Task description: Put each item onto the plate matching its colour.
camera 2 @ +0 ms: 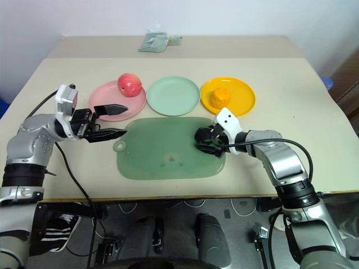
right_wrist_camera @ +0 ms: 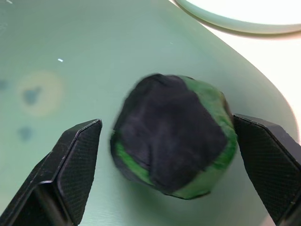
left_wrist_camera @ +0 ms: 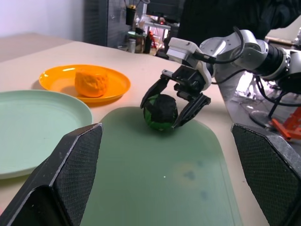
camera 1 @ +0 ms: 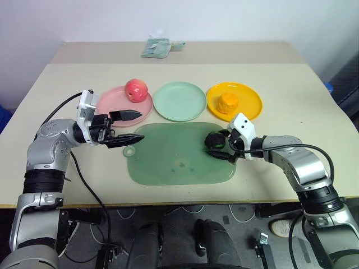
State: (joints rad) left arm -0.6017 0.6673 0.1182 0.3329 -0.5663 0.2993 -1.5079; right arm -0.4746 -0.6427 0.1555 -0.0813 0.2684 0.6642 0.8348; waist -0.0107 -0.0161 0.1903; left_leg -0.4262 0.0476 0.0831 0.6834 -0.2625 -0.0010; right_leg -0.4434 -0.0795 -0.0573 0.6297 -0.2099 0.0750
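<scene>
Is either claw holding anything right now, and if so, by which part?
Nothing is held. The right claw stands open around the dark green lump on the mat; the left claw is open, empty.

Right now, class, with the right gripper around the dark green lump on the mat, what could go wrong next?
1. The right gripper stands open around the green lump. The lump is rounded, so it may squirt or roll off across the mat as the fingers close.
2. The green plate lies between the pink plate and the yellow plate, so a loose drop could land on the wrong colour.
</scene>
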